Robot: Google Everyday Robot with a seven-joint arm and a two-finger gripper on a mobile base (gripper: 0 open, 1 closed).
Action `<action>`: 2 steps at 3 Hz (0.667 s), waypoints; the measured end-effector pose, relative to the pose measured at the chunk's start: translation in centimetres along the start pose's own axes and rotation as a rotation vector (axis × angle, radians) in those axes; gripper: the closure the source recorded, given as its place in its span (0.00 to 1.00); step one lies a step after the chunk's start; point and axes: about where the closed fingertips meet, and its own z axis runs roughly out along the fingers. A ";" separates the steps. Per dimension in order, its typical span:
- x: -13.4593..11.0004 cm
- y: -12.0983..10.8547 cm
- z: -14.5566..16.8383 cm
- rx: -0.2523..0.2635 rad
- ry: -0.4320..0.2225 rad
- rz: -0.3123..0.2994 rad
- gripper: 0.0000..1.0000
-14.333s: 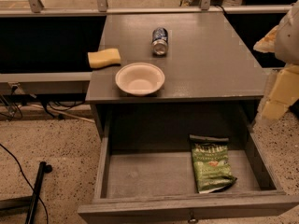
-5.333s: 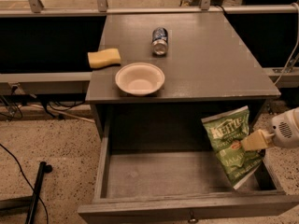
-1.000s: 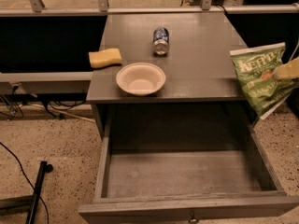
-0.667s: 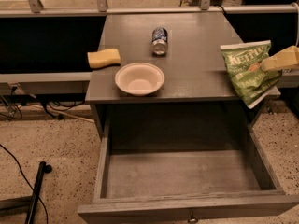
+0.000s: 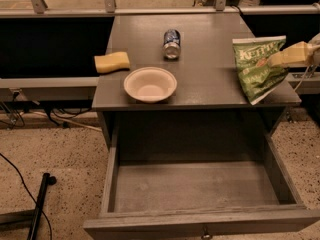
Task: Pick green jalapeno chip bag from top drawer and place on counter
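Observation:
The green jalapeno chip bag (image 5: 256, 67) with white "Kettle" lettering hangs tilted over the right part of the counter (image 5: 205, 69), its lower corner near the counter's front right edge. My gripper (image 5: 278, 59) comes in from the right and is opening at the bag's right side. The top drawer (image 5: 195, 189) is pulled fully open below and holds nothing; its small knob shows at the bottom of its front panel.
A white bowl (image 5: 150, 84) sits near the counter's front edge. A yellow sponge (image 5: 111, 62) lies at the left edge. A blue can (image 5: 171, 44) lies on its side further back. A metal rail (image 5: 150, 9) runs behind the counter.
My gripper has carried the bag up out of the drawer to over the counter's right part.

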 end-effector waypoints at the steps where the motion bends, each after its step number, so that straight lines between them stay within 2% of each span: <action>1: -0.1 0.0 0.3 -0.005 0.002 -0.001 0.59; 2: -0.1 0.0 0.7 -0.009 0.004 0.000 0.35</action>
